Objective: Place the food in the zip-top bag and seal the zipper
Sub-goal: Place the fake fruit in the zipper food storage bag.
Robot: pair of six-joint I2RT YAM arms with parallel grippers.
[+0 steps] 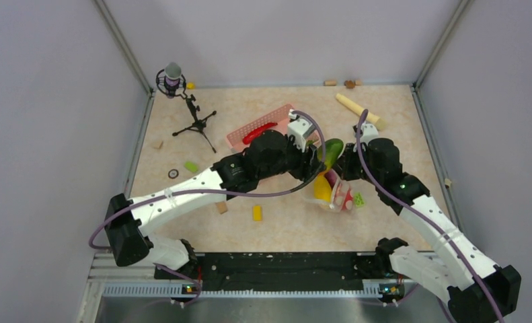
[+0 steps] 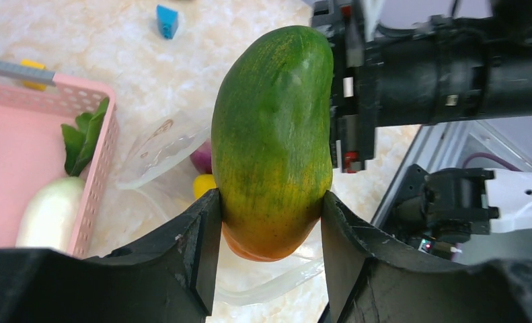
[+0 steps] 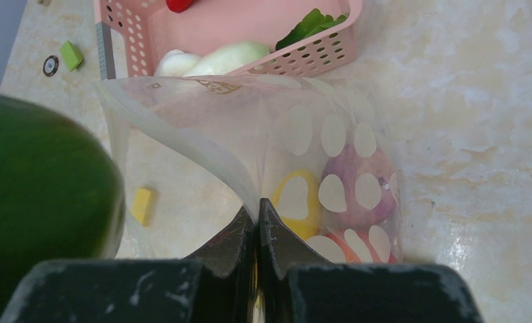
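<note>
Left gripper [image 2: 270,205] jaws clamped the green mango [image 2: 273,121]; right gripper [image 3: 257,219] jaws were closed on the zip-top bag [image 3: 202,128].

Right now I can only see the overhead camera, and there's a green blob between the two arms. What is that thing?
Observer: It's a toy mango, green fading to orange at its lower end. It is clamped in the left gripper, with the open mouth of the zip-top bag just beyond it.
Operator: And what is the other arm doing?
Observer: The right gripper is shut on the bag's edge, pinching the clear film between its fingers.
Operator: Is anything in the bag already?
Observer: Yes, a purple onion and a yellow fruit show through the dotted film.
</note>
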